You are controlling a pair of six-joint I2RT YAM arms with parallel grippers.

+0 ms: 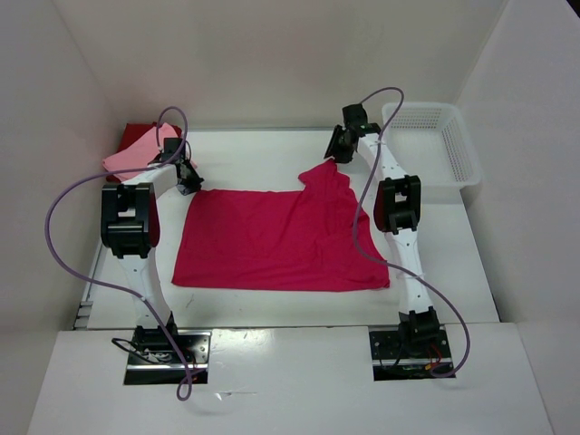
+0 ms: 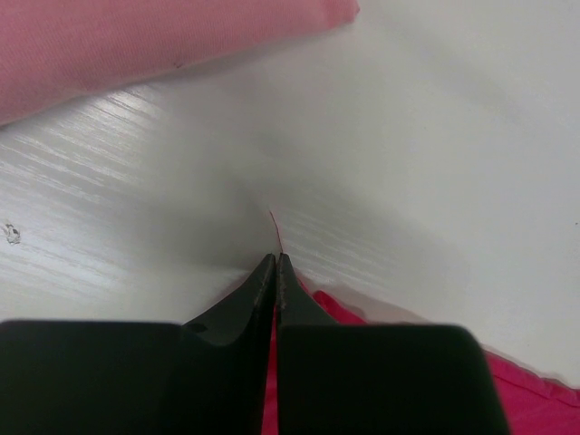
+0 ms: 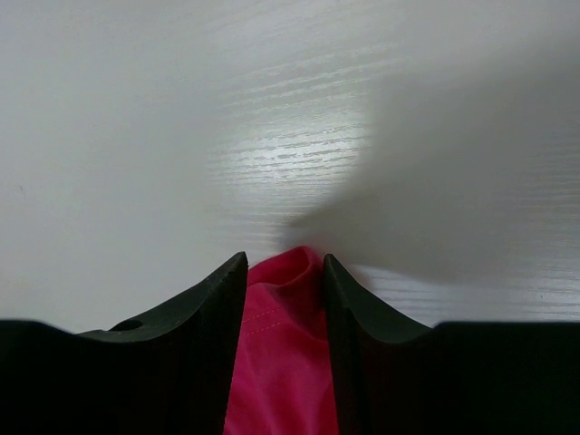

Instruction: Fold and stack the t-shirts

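Lying spread in the middle of the white table [image 1: 272, 306], the bright crimson-pink shirt [image 1: 272, 245] is mostly flat, with its near edge toward the arm bases. The left gripper [image 1: 188, 178] is at the far left corner of this shirt, low over the table. In the left wrist view its two black fingers [image 2: 245, 308] are pressed together and a thin edge of the crimson cloth shows between them, so the jaws are clamped on that corner. The right gripper [image 1: 339, 145] is at the far right corner, and there the cloth rises from the table up to it in wrinkled folds. In the right wrist view the right fingers [image 3: 199, 308] stand a little apart, with a bunched fold of the same shirt filling the gap and touching both, so these jaws are still closing on the cloth. The far edge of the shirt runs nearly straight along the table on its left part and climbs on its right part. The light pink shirt [image 1: 136, 156] lies at the far left corner of the table, just beyond the left gripper and apart from the crimson one. It rests on top of the dark red shirt [image 1: 136, 130], which shows behind it. A white mesh basket [image 1: 462, 149] stands at the far right, beside the right arm.
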